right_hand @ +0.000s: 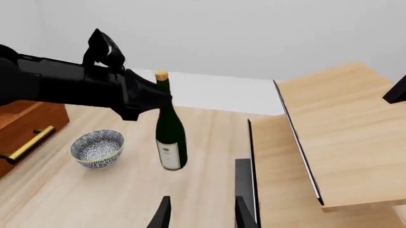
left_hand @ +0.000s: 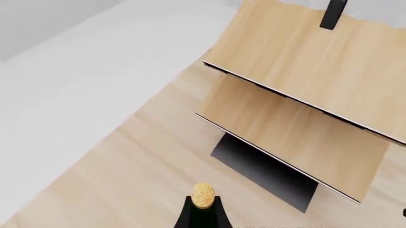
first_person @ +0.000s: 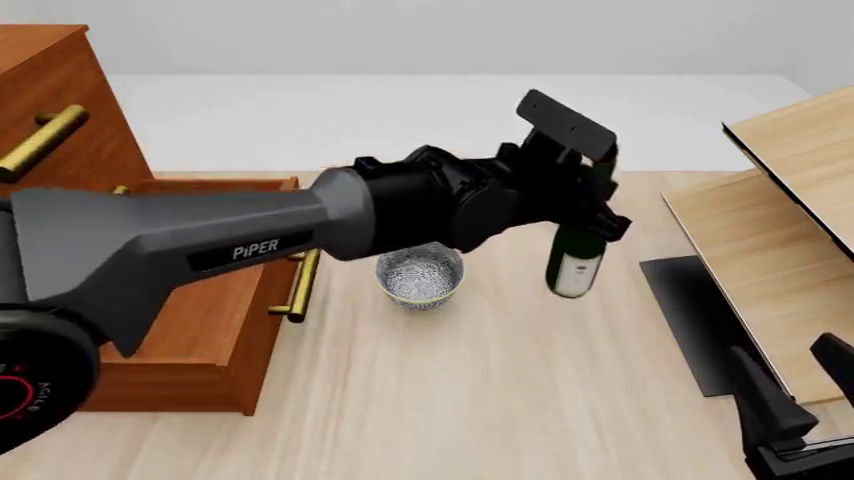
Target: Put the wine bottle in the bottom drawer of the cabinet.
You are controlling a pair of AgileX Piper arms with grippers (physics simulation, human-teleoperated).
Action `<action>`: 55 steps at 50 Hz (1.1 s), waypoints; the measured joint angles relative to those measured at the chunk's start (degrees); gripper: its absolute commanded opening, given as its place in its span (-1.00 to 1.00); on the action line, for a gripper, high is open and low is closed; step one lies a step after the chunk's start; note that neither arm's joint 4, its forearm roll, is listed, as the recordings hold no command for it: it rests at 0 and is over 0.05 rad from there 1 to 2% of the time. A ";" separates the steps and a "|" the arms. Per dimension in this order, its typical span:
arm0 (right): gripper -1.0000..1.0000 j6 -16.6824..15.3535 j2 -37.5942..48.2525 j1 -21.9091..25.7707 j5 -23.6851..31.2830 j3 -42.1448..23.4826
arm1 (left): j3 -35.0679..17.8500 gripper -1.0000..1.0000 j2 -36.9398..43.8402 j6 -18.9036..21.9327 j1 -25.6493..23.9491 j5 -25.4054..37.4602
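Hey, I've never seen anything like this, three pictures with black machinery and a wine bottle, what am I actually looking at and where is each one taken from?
These are simulator renders of a robot with two arms at a wooden table. The front view looks down from above and behind the arms. The other two come from small cameras mounted just behind each gripper.

The big grey and black arm crossing the front view is the left arm. Its left gripper is closed around the neck of the wine bottle, which stands upright. The left wrist view looks down on the bottle's gold top.

The right gripper waits open near the table's right edge, holding nothing.

Beside the bottle sits a small speckled bowl. At the left is the cabinet with the bottom drawer pulled open. At the right stands a pale shelf unit.
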 measured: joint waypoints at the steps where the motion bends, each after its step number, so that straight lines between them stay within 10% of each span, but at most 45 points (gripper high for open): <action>1: 1.00 -0.03 0.00 0.01 -0.03 0.00 | 0.10 -1.00 -0.69 0.06 -0.03 0.39; 55: 1.00 -2.76 -0.65 0.70 -0.70 -0.12 | 6.89 -1.00 -36.94 0.65 7.40 19.62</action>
